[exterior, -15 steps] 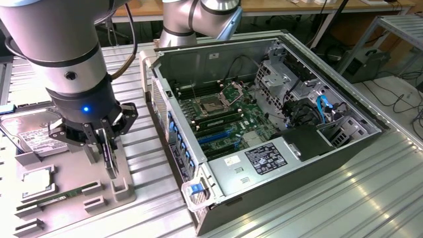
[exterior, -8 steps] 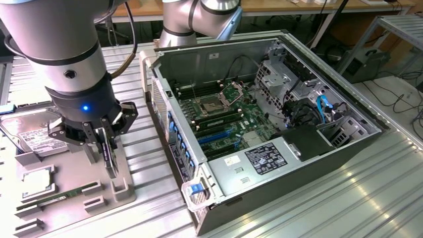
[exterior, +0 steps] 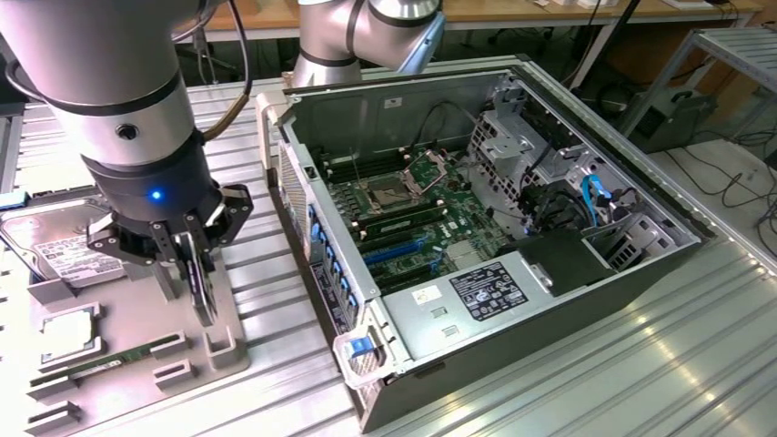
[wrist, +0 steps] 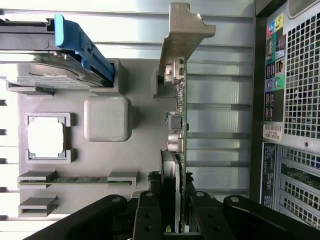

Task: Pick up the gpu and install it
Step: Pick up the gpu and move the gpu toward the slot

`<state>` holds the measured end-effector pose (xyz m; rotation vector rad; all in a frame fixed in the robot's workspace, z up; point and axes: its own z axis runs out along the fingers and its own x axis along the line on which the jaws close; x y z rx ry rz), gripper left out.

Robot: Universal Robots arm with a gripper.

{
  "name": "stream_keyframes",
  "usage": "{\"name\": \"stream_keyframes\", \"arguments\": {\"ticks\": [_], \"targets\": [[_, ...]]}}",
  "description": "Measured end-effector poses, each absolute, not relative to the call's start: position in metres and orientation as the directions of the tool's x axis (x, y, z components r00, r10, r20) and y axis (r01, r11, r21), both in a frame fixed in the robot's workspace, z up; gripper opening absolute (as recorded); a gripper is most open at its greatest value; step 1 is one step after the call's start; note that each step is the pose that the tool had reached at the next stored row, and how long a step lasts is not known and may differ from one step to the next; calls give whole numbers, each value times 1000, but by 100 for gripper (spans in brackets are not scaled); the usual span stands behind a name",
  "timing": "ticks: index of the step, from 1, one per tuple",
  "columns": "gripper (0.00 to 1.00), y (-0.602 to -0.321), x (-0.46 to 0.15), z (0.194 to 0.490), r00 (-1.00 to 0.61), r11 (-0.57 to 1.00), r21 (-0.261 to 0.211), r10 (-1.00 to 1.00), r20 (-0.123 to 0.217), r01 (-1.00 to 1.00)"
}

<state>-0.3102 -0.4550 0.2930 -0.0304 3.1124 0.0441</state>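
At the holder (exterior: 134, 339), we see the tool (wrist: 172, 187) part-closed on the gpu (wrist: 178, 107), standing on edge, long axis twelve to six; the case (exterior: 388, 109) lies at three o'clock in the exterior view.

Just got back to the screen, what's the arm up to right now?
The robot arm's gripper has its fingers closed on either side of the thin green circuit-board card with a silver metal bracket, which stands on edge at the grey parts tray. The open black computer case sits beside the tray; the card is not in it yet.
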Motion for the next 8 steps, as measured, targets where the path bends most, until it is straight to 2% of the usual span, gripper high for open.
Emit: {"name": "stream_keyframes", "arguments": {"ticks": [8], "targets": [[27, -455, -310, 297, -999, 999, 28, -19, -29, -20]]}}
